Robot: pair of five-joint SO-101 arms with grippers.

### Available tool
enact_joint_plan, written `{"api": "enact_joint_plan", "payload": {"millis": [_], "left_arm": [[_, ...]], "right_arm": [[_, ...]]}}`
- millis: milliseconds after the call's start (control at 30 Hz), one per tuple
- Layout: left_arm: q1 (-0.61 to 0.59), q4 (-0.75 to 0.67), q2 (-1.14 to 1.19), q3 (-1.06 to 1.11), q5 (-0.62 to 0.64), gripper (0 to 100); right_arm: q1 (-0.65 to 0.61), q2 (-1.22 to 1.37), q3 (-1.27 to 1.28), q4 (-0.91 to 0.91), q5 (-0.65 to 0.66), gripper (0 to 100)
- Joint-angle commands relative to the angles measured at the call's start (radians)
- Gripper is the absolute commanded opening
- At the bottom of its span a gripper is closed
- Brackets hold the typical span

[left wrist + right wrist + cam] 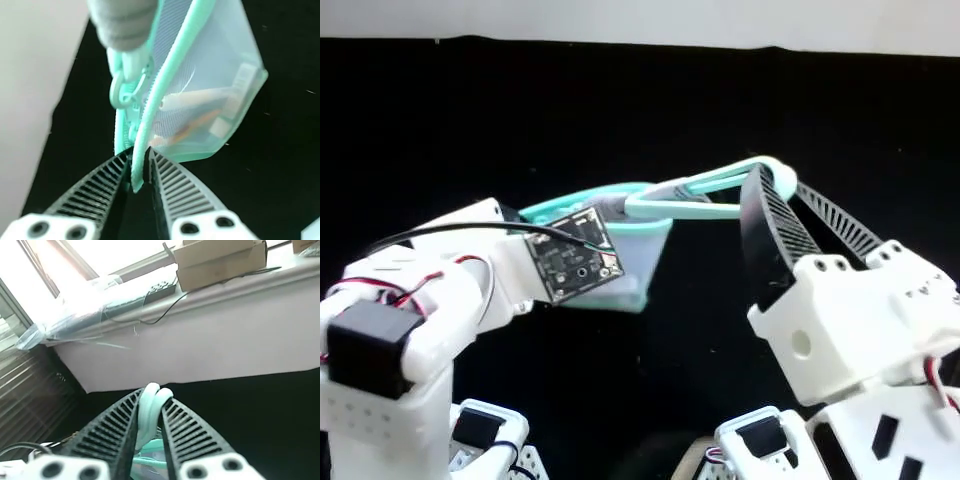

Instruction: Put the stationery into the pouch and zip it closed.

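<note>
Pouch hangs in the air over the black table, strung between both arms. Left gripper is closed tight on the pouch's mint zip edge, its fingers nearly touching with just the rim between them. Right gripper is closed on the mint loop at the pouch's other end. The loop's bend pokes out past its fingertips in the right wrist view. Pens are inside, seen through the clear wall, lying toward a bottom corner. Zip pull hangs beside the zip edge. Can't tell how far the zip is run.

Handling, judged:
- **Feel:** the pouch looks light, soft and floppy, with no stiffness of its own, so it sags unless pulled taut from both ends.
- **Where not to grip:** the clear wall looks slick, a bad place to pinch.
- **Where to grip:** the thick parts are the best holds, zip edge and loop, as now.
- **Zip pull:** it is small and swings, so it likely needs a fine pinch on its ring with the far end held taut.
- **Contents:** the pens are loose inside. They may slide and shift the weight if the pouch tips, and could drop out if the mouth is open.
</note>
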Motion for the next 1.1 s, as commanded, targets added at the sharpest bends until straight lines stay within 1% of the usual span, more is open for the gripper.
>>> {"api": "enact_joint_plan", "payload": {"millis": [0,100,233,333,500,900,1067], "left_arm": [[-0.053,0.0,-0.001,-0.077,0.041,1],[-0.082,0.0,-0.001,-0.085,0.049,1],[-0.163,0.0,-0.001,-0.085,0.049,1],[-0.205,0.0,-0.002,-0.085,0.049,1],[-0.214,0.0,-0.002,-0.085,0.048,1],[-0.217,0.0,-0.002,-0.085,0.048,1],[-0.243,0.0,-0.002,-0.085,0.049,1]], "right_arm": [[0.03,-0.015,-0.051,-0.031,0.014,0.5],[0.031,-0.016,-0.048,-0.027,0.014,0.5],[0.059,-0.016,-0.048,0.03,0.014,0.5],[0.116,-0.016,-0.051,0.035,0.014,0.5],[0.236,-0.016,-0.051,0.041,0.015,0.5],[0.657,-0.004,-0.041,0.041,0.015,0.5],[0.825,-0.004,-0.039,0.058,0.015,0.5]]}}
